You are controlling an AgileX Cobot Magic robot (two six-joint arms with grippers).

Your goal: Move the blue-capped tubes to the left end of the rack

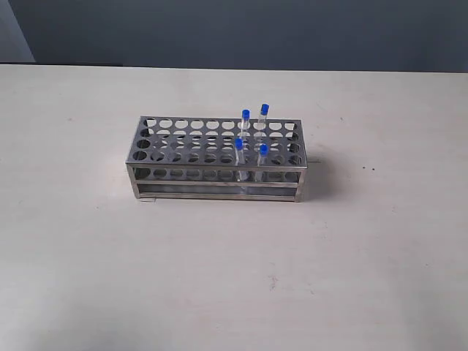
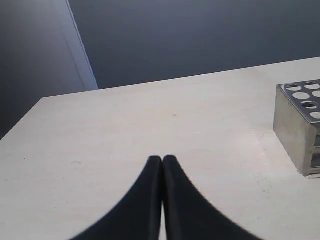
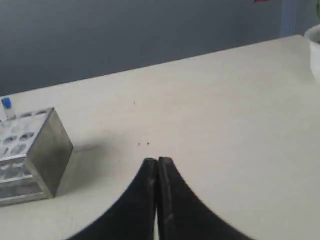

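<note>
The left hand [image 2: 162, 159] is shut, its two black tips pressed together with nothing between them, and hangs above bare worktop [image 1: 110, 256]. The rack's [image 2: 292, 135] left end wall shows in its wrist view, well apart from the tips. In the exterior view neither hand appears. There the rack [image 1: 197, 166] stands mid-worktop with its long axis running left to right, and the holes at its left end are all vacant. The four tubes [image 1: 239, 157] stand right of its middle, roughly upright: two in the back row, two nearer the front, close together but apart. The move turns on that offset, since each tube must go straight up out of its hole, leftward along the rack's length, then down. The right hand [image 3: 157, 161] is likewise closed on nothing, with the rack's [image 3: 50, 150] right end and one blue cap [image 3: 6, 103] in its wrist view, so the right arm looks the nearer to the tubes and the left arm to the target holes. Open worktop lies on every side of the rack, giving free room to approach from above.
</note>
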